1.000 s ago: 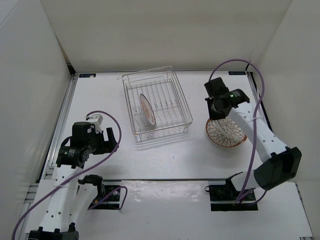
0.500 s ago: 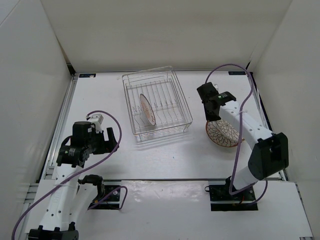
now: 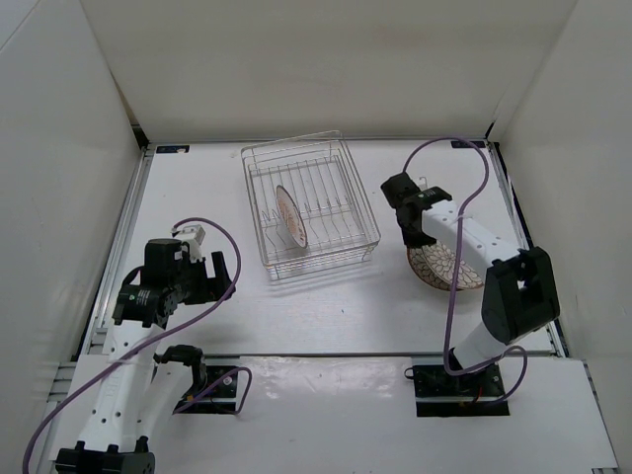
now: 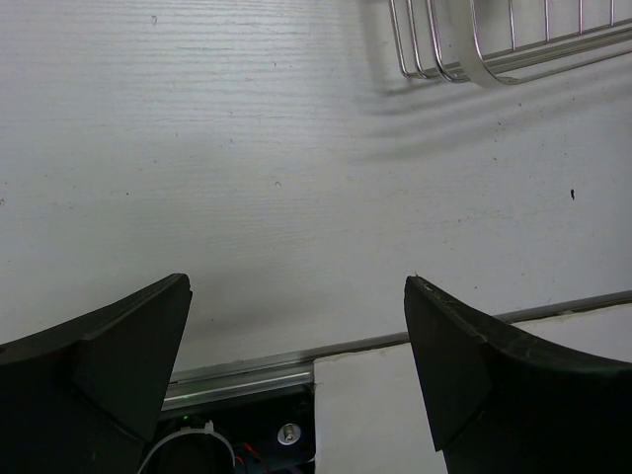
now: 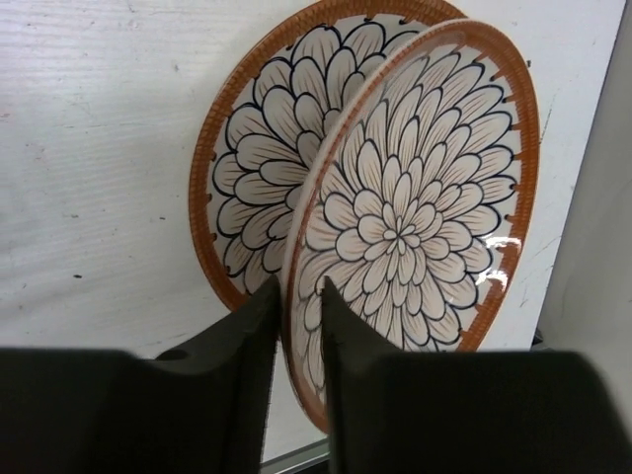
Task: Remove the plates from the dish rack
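Right of rack (image 3: 322,259), right end effector (image 5: 301,293) is straddling rim of tilted top plate (image 5: 405,227); clenched or released, can't tell. Letting go now is risking it clattering onto lower plate (image 5: 252,168).

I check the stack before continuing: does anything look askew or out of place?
The upper plate does not sit square on the lower plate: it is shifted sideways and seems tilted, its rim between the fingers of the right gripper. The third plate stands normally in the dish rack.

Bright, even light; soft shadows, slight glare.
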`<state>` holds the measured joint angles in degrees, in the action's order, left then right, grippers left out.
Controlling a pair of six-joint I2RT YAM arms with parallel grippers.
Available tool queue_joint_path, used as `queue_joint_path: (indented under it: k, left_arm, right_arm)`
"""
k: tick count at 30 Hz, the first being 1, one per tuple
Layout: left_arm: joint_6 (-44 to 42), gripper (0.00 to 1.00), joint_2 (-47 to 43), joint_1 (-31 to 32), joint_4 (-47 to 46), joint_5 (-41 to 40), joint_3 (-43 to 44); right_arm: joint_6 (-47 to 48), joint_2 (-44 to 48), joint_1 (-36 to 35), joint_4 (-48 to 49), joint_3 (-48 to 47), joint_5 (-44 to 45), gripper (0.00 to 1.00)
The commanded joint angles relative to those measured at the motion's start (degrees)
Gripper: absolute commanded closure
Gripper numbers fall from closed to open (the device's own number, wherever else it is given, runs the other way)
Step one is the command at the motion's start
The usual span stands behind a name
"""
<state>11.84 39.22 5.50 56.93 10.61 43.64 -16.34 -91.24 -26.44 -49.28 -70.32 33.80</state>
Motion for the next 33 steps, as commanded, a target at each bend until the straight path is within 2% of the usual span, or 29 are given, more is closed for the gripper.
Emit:
queue_joint_path:
  k: [1, 4, 7, 8, 13, 16, 17, 19, 20, 23, 24, 26, 27, 29, 33]
  left_arm:
    - [-0.32, 0.0, -0.37, 0.21, -0.5, 1.08, -0.22]
    - [-0.32, 0.0, -0.64, 0.21, -0.76, 1.08, -0.31]
    - [-0.41, 0.0, -0.03, 0.13, -0.68, 1.43, -0.22]
    - [-0.24, 0.0, 0.24, 0.21, -0.59, 1.43, -0.13]
    - [-0.32, 0.0, -0.11, 0.22, -0.67, 1.17, -0.31]
    - [-0.32, 0.0, -0.11, 0.22, -0.68, 1.25, -0.31]
    - [-0.32, 0.0, 0.06, 0.13, -0.76, 1.25, -0.31]
    - [-0.23, 0.0, 0.41, 0.22, -0.68, 1.34, -0.22]
    - [-0.32, 0.0, 0.59, 0.13, -0.68, 1.34, -0.22]
    - [-0.23, 0.0, 0.77, 0.21, -0.5, 1.34, -0.22]
    - [-0.41, 0.0, 0.59, 0.13, -0.59, 1.34, -0.22]
    - [-0.32, 0.0, 0.51, 0.13, -0.68, 1.17, -0.22]
    - [-0.23, 0.0, 0.5, 0.13, -0.68, 1.08, -0.22]
    - [-0.32, 0.0, 0.59, 0.13, -0.68, 0.9, -0.13]
    - [-0.32, 0.0, 0.59, 0.13, -0.68, 0.9, -0.22]
  right_arm:
    - [-0.54, -1.04, -0.19, -0.12, -0.86, 1.88, 0.68]
    - [-1.15, -2.8, -0.19, -1.87, -2.79, 1.97, 0.64]
    - [-1.94, -1.32, -0.19, -2.31, -3.94, 1.27, 0.51]
    - [-1.6, -0.96, -0.28, -2.32, -4.2, 1.18, 0.43]
    - [-0.01, 3.16, -0.11, -4.33, -10.35, -0.75, 0.3]
    - [3.23, 6.33, -0.46, -0.5, -12.82, -13.63, 0.3]
    - [5.24, 7.82, -0.46, 2.66, -12.38, -25.77, 0.32]
    - [5.53, 9.59, -1.24, 7.69, -11.42, -32.71, 0.36]
    - [5.53, 10.2, -1.42, 10.66, -11.15, -41.71, 0.39]
    - [6.05, 9.95, -3.44, 17.01, -10.8, -50.92, 0.39]
    - [6.75, 9.94, -5.36, 21.72, -10.62, -54.25, 0.39]
    - [7.81, 8.98, -6.95, 25.09, -10.8, -57.35, 0.39]
    - [9.2, 8.45, -9.83, 25.89, -11.76, -57.7, 0.4]
    - [9.83, 5.64, -11.26, 25.72, -14.74, -57.36, 0.4]
    - [12.81, -0.41, -18.1, 24.76, -19.23, -51.84, 0.4]
